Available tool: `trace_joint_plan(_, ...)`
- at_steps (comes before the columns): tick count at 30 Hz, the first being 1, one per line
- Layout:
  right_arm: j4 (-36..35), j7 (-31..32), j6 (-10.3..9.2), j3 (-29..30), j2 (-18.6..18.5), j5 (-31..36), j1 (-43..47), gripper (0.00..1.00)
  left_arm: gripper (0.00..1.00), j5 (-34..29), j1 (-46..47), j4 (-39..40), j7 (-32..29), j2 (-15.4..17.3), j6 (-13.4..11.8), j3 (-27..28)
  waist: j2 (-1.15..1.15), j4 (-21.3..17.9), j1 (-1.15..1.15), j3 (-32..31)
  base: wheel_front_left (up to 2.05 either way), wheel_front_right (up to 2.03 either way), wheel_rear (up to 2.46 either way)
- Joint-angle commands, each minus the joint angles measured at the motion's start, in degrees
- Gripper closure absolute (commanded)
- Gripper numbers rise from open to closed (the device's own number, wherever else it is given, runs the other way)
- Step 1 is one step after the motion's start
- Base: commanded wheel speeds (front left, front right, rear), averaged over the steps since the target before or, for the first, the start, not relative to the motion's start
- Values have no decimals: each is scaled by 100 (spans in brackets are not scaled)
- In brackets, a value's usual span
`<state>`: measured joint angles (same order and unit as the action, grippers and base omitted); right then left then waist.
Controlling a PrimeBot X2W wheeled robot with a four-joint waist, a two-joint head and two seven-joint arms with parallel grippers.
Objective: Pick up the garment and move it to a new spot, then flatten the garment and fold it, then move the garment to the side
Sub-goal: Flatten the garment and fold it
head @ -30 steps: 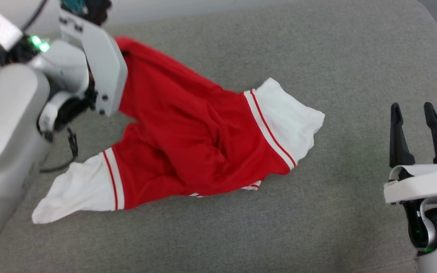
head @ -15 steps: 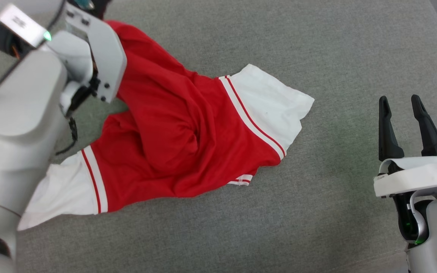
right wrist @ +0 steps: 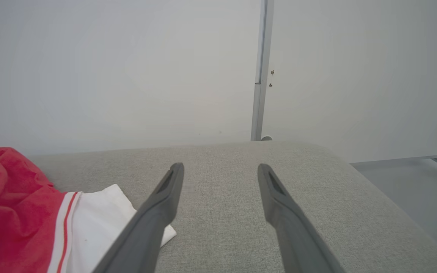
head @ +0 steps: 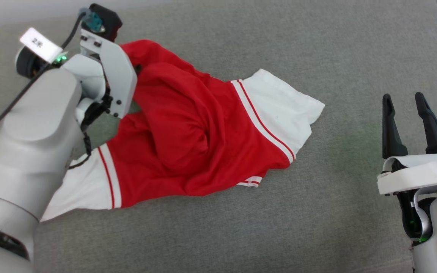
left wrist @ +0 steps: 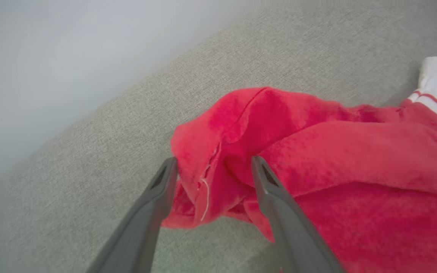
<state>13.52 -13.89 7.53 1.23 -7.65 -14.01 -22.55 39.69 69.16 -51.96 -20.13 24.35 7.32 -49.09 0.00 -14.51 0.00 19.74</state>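
The garment (head: 188, 136) lies crumpled on the grey fabric surface (head: 336, 49), red body bunched in the middle. One white sleeve (head: 279, 110) spreads right and the other (head: 78, 189) lies near the lower left. My left gripper (left wrist: 211, 161) is at the garment's far-left red edge (left wrist: 222, 125). It is open, its fingers spread with a loose fold of red cloth between them. In the head view its white wrist housing (head: 114, 76) covers the fingers. My right gripper (head: 403, 96) stands open and empty, well right of the garment (right wrist: 10, 204).
The grey cushion's far edge (right wrist: 203, 146) meets a pale wall (right wrist: 127, 76). Its right side rounds off toward a floor (right wrist: 412, 182). A black cable (head: 82, 155) hangs from my left forearm over the surface.
My left gripper has opened and let go of the red edge, which has slumped onto the surface. The head camera has shifted. The right gripper stays put.
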Motion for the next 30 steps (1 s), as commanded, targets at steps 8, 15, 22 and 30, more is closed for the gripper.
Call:
trace_joint_plan(8,-95,102,-8,184,-126,88,273,0,0,750,-434,1071,-319,449,18,-304,0,563,0,-527,0,0,0)
trace_joint_plan(15,-223,247,-8,277,-117,156,468,0,0,1119,-966,1627,-933,958,-154,-296,0,896,0,-837,0,0,0)
trace_joint_plan(22,-366,374,-8,308,-103,158,569,0,0,1616,-1573,2192,-1623,1417,-446,-217,0,1020,0,-966,0,0,0)
trace_joint_plan(30,-520,448,-8,376,-162,132,608,0,0,1996,-2123,2961,-2035,1817,-772,-174,0,1005,0,-886,0,0,0)
